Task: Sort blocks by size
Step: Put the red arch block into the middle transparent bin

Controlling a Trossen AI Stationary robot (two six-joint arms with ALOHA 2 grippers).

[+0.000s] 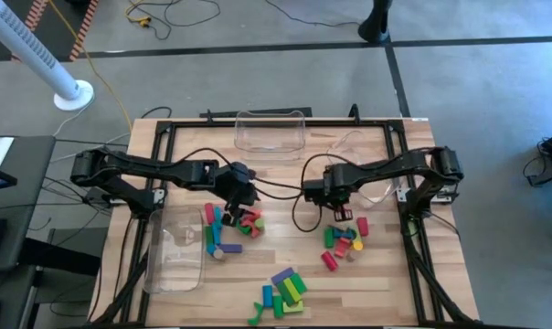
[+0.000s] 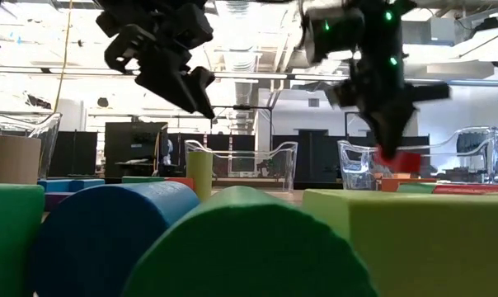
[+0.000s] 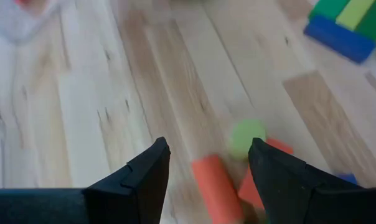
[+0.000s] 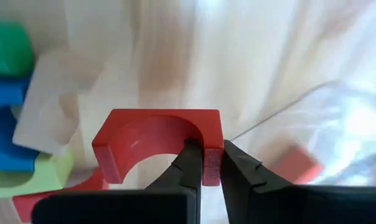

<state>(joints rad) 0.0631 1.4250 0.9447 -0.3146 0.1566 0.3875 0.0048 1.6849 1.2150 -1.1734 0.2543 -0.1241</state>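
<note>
Because the right gripper [image 4: 206, 163] has its 2 fingers clamped on one leg of the red arch [image 4: 155, 142], you can see the block hangs off to one side with its curve turned toward the wrist; that thin leg is likely the only part narrow enough for such a tight pinch. In the low view the arch [image 2: 397, 161] sits clear above the counter [image 1: 386, 274], just in front of a clear bin [image 2: 472, 161], but my read is that it is being carried toward the left gripper, with the handover not yet made. Around that gripper [image 1: 338, 208] in the high view, a loose cluster of red, green and blue blocks [image 1: 345, 242] lies just beyond it toward the front edge, and the bin [image 1: 376, 187] sits close by on the far side. Your left gripper [image 3: 206, 171] hangs with its fingers apart, holding nothing, over a red cylinder [image 3: 214, 190] and a light green cylinder [image 3: 247, 138]; it looks poised to take the red arch from the right gripper. A third heap of green, blue, purple and yellow blocks [image 1: 283, 294] lies near the front edge, well apart from both arms. 2 more clear bins stand on the counter: 1 at the back [image 1: 270, 132], 1 at the left [image 1: 175, 251].
</note>
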